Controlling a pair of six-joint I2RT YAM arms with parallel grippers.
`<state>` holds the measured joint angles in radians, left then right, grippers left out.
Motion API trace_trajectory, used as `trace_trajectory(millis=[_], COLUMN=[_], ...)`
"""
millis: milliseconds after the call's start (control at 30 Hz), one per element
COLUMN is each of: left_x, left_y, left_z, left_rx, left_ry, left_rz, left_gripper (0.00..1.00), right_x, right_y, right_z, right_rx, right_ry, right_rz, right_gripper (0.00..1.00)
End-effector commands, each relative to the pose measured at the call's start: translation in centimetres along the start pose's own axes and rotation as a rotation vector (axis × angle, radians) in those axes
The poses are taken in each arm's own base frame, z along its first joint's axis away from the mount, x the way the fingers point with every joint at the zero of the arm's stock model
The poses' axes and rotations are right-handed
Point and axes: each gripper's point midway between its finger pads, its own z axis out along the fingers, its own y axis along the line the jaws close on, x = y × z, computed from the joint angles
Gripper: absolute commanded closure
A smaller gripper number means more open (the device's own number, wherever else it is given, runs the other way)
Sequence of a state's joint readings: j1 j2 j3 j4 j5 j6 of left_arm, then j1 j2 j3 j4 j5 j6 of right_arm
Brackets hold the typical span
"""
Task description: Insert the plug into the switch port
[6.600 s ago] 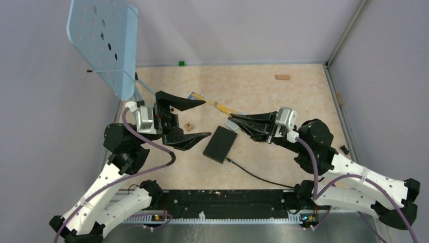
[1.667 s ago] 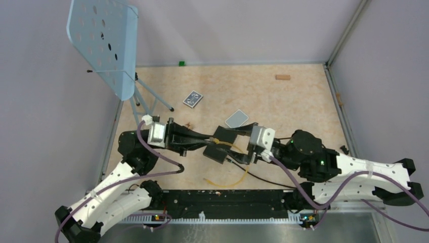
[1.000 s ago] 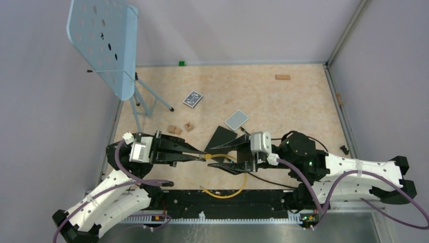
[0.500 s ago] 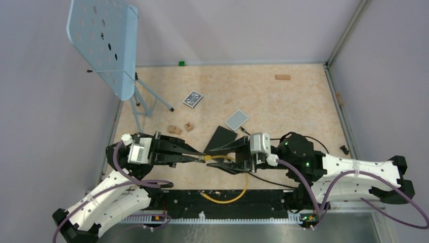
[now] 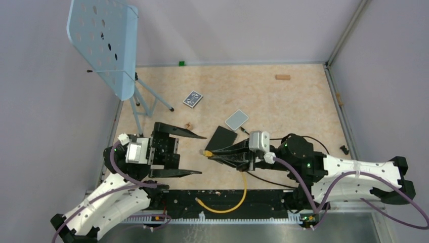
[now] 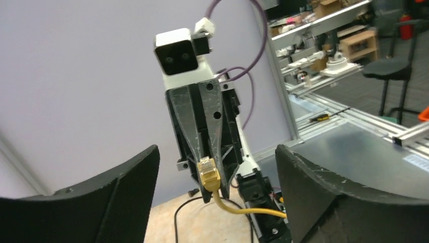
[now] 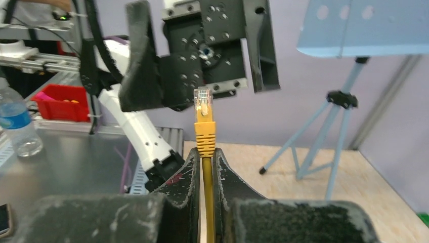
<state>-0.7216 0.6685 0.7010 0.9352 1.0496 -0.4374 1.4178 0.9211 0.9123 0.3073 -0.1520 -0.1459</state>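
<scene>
Rough black right gripper (image 7: pixel 206 157) pinches the yellow, clear-tipped plug (image 7: pixel 204 126)

Nothing in these views can be read: no word, number or brand. The clear plastic water bottle (image 7: pixel 16 124), at nine o'clock in the right wrist view, has a blue label band, but its print is too small and blurred to make out. The dark patterned playing card (image 5: pixel 192 98), lying on the pale speckled bench (image 5: pixel 283 101) toward twelve o'clock in the top view, shows only an ornamental design with no legible figure or letter.
</scene>
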Motion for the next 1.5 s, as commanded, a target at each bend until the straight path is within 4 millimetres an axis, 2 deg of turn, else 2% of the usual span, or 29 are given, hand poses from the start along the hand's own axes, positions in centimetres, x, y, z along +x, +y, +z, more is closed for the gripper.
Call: trace_trajectory(millis=[0, 67, 133, 200, 267, 333, 433, 500, 567, 667, 800, 900, 1000, 1100, 1167, 1333, 1467], left_x=[0.9, 2.3, 4.5, 8.0, 12.7, 17.0, 22.4, 24.7, 27.0, 29.6, 33.3, 35.4, 37.5, 39.5, 40.5, 42.2, 43.1], left_y=[3.4, 6.1, 9.4, 11.5, 12.4, 12.8, 14.1, 15.6, 17.1, 19.9, 22.6, 23.8, 24.2, 24.3, 24.3, 24.2, 23.9], left_z=[-1.4, -3.0, -5.7, -8.0, -10.2, -11.5, -13.5, -15.3, -16.8, -18.7, -21.0, -21.0, -20.7, -20.9, -20.9, -20.7, -21.0], left_rx=[-0.274, -0.495, -0.763, -0.952, -1.085, -1.133, -1.164, -1.189, -1.22, -1.258, -1.259, -1.185, -1.119, -1.097, -1.079, -1.026, -1.017], left_ry=[-0.002, 0.009, 0.024, 0.108, 0.239, 0.321, 0.359, 0.372, 0.403, 0.474, 0.552, 0.59, 0.604, 0.609, 0.605, 0.607, 0.624], left_rz=[-0.065, -0.179, -0.302, -0.408, -0.524, -0.623, -0.765, -0.788, -0.758, -0.716, -0.695, -0.703, -0.738, -0.768, -0.787, -0.827, -0.835], left_gripper=[0.04, 0.01, 0.01, 0.01, 0.01, 0.01, 0.02, 0.04, 0.04, 0.03, 0.04, 0.07, 0.11, 0.14, 0.15, 0.18, 0.19], right_x=[0.5, 2.3, 5.0, 8.8, 13.1, 16.5, 20.8, 23.3, 25.0, 27.5, 29.6, 30.9, 31.9, 33.1, 33.4, 34.7, 35.4], right_y=[-3.4, -5.5, -7.3, -8.6, -9.8, -10.4, -12.8, -14.5, -16.4, -18.2, -20.8, -22.7, -24.9, -26.1, -27.2, -27.6, -26.8], right_z=[-2.3, -4.3, -6.6, -9.3, -12.1, -13.9, -17.1, -19.1, -21.0, -22.3, -23.3, -23.8, -24.3, -24.9, -24.5, -24.6, -25.2], right_rx=[0.213, 0.359, 0.505, 0.619, 0.713, 0.738, 0.799, 0.852, 0.925, 0.966, 0.962, 0.961, 0.969, 0.982, 0.99, 0.987, 0.979], right_ry=[0.063, 0.153, 0.265, 0.417, 0.562, 0.64, 0.727, 0.791, 0.822, 0.85, 0.928, 0.97, 0.992, 1.035, 1.025, 1.065, 1.112], right_rz=[0.001, 0.016, 0.037, 0.053, 0.096, 0.163, 0.24, 0.271, 0.284, 0.331, 0.335, 0.33, 0.306, 0.296, 0.277, 0.292, 0.319], right_gripper=[1.0, 1.0, 1.0, 1.0, 1.0, 1.0, 1.0, 1.0, 1.0, 1.0, 1.0, 1.0, 1.0, 1.0, 1.0, 1.0, 1.0])
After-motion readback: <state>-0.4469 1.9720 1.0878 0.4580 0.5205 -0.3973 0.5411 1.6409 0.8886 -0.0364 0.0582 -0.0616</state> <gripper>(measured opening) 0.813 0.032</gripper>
